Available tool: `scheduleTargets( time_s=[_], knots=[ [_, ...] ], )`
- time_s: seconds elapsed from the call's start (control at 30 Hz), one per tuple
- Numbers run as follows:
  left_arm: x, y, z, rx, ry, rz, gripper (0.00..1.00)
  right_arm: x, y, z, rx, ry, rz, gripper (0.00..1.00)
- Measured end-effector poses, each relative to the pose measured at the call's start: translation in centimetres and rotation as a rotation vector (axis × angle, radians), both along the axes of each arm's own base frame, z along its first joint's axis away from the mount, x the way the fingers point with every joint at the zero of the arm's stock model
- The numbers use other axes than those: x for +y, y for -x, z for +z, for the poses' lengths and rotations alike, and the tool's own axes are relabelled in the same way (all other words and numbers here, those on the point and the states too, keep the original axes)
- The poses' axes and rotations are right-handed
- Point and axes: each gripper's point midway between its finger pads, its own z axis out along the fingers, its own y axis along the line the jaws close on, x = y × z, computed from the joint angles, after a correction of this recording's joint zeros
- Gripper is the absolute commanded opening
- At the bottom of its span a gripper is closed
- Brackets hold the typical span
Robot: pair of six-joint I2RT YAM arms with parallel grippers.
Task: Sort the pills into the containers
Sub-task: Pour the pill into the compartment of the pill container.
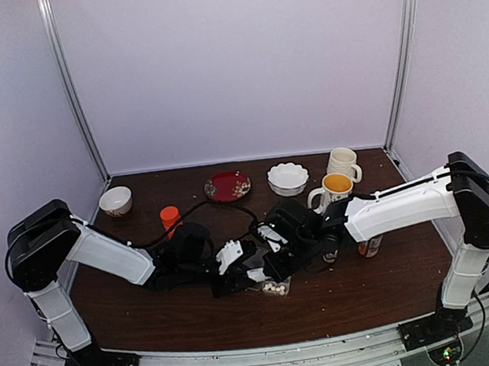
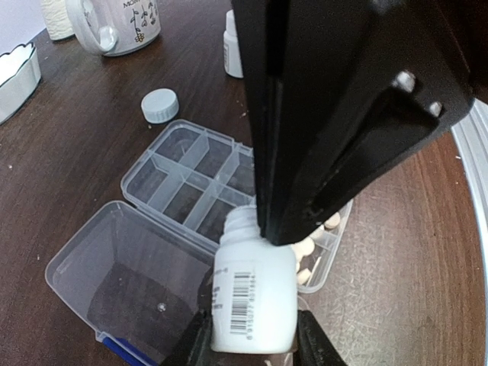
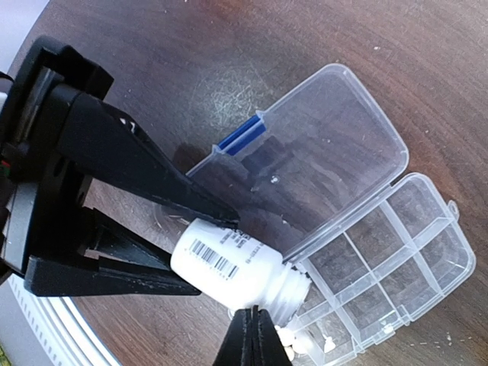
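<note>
My left gripper (image 2: 254, 335) is shut on a white pill bottle (image 2: 255, 293), uncapped and tilted, its open neck over the near edge of the clear pill box (image 2: 183, 179). Several cream pills (image 2: 309, 248) lie in a corner cell of the containers; the other cells look bare. My right gripper (image 3: 253, 320) is shut, its tips just beside the white bottle's (image 3: 229, 259) neck, with nothing between them. The right wrist view shows the left fingers (image 3: 152, 171) clamping the bottle's body, the box's lid (image 3: 320, 145) lying open flat, and pills (image 3: 293, 343) below the neck. From above, both grippers meet over the box (image 1: 275, 286).
A grey cap (image 2: 160, 105) lies beyond the box, with a white mug (image 2: 122, 27) and another white bottle (image 2: 232, 38) behind it. An orange bottle (image 1: 170, 219), red plate (image 1: 227, 186), small bowl (image 1: 115, 200), scalloped bowl (image 1: 288, 178) and two mugs (image 1: 337, 189) stand along the back.
</note>
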Motion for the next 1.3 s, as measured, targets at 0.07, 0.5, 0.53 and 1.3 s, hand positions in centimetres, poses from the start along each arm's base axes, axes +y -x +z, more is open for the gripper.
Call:
scheduleTargets(
  time_s=[0.07,0.5,0.53,1.3],
  knots=[
    [-0.1,0.0,0.1,-0.001,0.002,-0.003,0.0,0.0,-0.1,0.5,-0.01,-0.006,-0.003,0.0],
    [-0.3,0.2,0.2,-0.002,0.003,-0.007,0.0,0.5,-0.5,3.5,-0.06,-0.082,-0.003,0.0],
    [-0.3,0.2,0.2,-0.002,0.003,-0.007,0.0,0.6,-0.5,3.5,-0.059,-0.084,-0.001,0.0],
    [-0.4,0.4,0.3,0.003,-0.006,-0.012,0.0,0.4,-0.3,2.3,-0.037,-0.051,0.0,0.0]
  ],
)
